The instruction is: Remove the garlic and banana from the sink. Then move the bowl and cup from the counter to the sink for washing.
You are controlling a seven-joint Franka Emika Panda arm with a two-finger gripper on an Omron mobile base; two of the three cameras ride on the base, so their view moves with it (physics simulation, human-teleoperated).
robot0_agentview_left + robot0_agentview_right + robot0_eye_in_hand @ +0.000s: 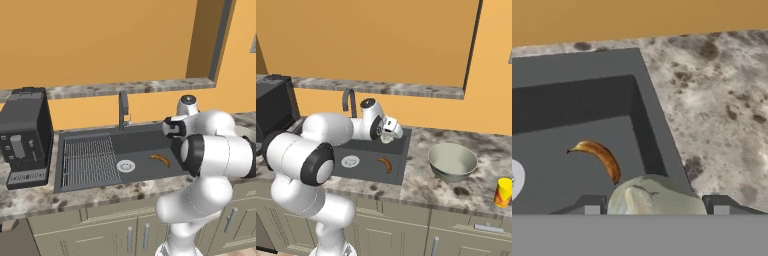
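Cream-white garlic [654, 196] sits pinched between the pincer [388, 135] tips, jaws held wide around the bulb, and in the right base view it hangs above the back right part of the sink [145, 135], still short of the line where the basin meets the table [421, 180]. That's the nervy part: the bulb is round and the hand view shows only narrow tips on either side of it, so a quick swing could roll it out, and from where it hangs it would likely drop straight back into the basin. Let go too close to that edge and it may roll off the speckled stone and in again. Down on the basin floor the banana [160, 159] lies waiting, just right of the round drain [125, 165] and near the right wall; a tight spot, and a low reach there could clip the wall. Over on the table the bowl [452, 162] stands well right of the sink, with the yellow cup [503, 192] farther right near the front edge. Setting the garlic too far right crowds the bowl; a bump there could push it along toward the cup.
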